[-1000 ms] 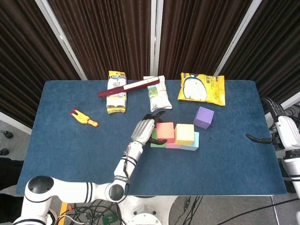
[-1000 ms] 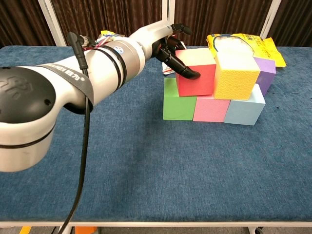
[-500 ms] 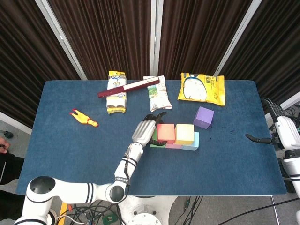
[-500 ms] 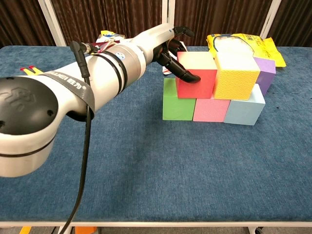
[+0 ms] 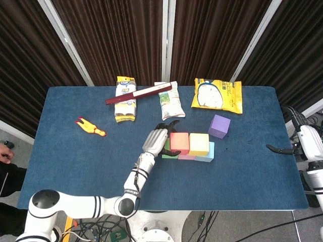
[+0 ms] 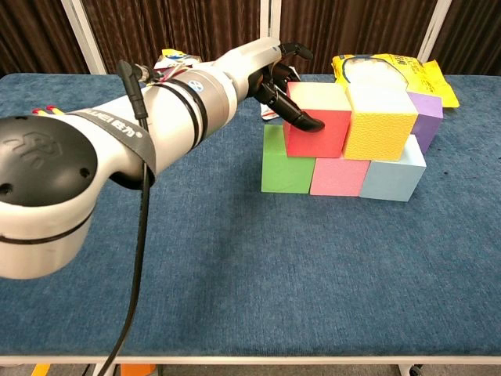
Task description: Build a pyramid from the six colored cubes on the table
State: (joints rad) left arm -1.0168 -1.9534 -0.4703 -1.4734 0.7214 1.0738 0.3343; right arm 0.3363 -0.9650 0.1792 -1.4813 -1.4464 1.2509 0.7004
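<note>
Red cube [image 6: 317, 120] had slid right against yellow cube [image 6: 380, 121]; left hand [image 6: 275, 78] gripped it, purple cube [image 5: 219, 126] lay farther right.

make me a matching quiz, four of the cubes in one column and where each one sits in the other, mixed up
Cubes:
1. red cube
2. green cube
3. purple cube
4. yellow cube

Places:
a. alone on the table, apart from the stack
b. bottom row, left end
c. upper row, held by the left hand
d. upper row, right of the red cube

Pairs: 1-c, 2-b, 3-a, 4-d
</note>
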